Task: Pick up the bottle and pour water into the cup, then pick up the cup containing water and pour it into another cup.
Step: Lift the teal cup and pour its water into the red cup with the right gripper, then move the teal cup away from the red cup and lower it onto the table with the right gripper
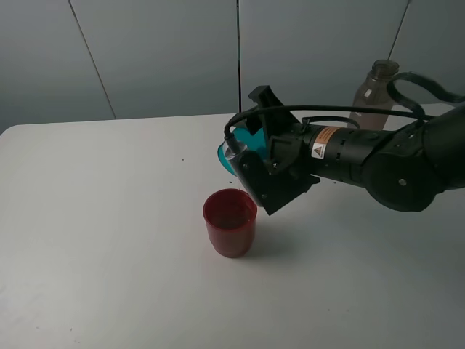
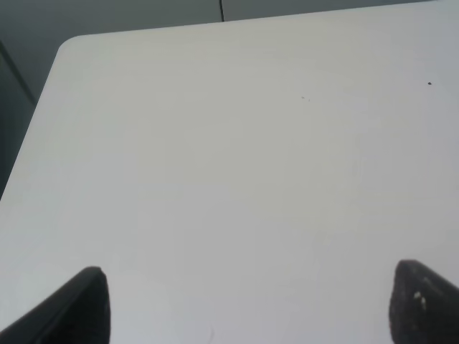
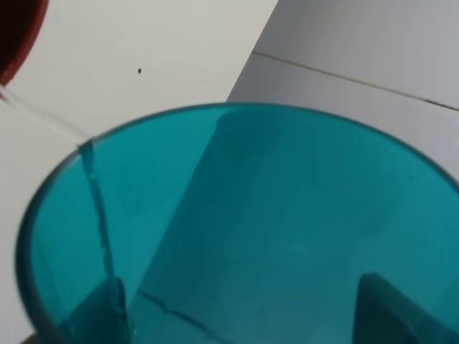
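My right gripper (image 1: 254,150) is shut on the teal cup (image 1: 227,154) and holds it tipped on its side above and just behind the red cup (image 1: 229,222), which stands upright on the white table (image 1: 109,218). In the right wrist view the teal cup (image 3: 251,215) fills the frame and a thin stream of water (image 3: 43,115) runs from its rim toward the red cup (image 3: 18,29). The smoky bottle (image 1: 376,91) stands at the back right, behind the right arm. My left gripper (image 2: 247,308) is open and empty over bare table; it does not show in the exterior view.
The right arm (image 1: 392,160) and its cables reach in from the right edge, across the front of the bottle. A grey panelled wall (image 1: 160,58) stands behind the table's far edge. A small dark speck (image 2: 429,83) lies on the tabletop.
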`<state>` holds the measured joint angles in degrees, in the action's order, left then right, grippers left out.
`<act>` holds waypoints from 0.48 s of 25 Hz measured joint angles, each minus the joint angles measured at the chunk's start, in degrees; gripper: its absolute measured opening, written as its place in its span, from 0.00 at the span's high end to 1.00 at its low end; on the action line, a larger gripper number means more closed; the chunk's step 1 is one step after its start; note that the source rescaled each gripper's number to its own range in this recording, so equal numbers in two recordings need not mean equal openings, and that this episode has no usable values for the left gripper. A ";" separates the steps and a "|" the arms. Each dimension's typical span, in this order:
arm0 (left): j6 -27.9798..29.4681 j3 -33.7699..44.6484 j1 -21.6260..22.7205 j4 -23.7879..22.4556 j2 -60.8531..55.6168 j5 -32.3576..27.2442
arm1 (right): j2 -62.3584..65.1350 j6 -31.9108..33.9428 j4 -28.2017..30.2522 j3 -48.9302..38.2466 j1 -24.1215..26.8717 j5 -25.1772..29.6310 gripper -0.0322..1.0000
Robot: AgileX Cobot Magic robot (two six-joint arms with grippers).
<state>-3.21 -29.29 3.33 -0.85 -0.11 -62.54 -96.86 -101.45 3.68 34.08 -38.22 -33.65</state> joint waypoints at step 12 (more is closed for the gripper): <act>0.00 0.00 0.00 0.00 0.00 0.00 | 0.00 22.09 0.11 2.12 0.00 0.24 0.90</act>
<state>-3.21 -29.29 3.33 -0.85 -0.11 -62.54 -96.86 -79.36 3.79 36.20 -38.22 -33.41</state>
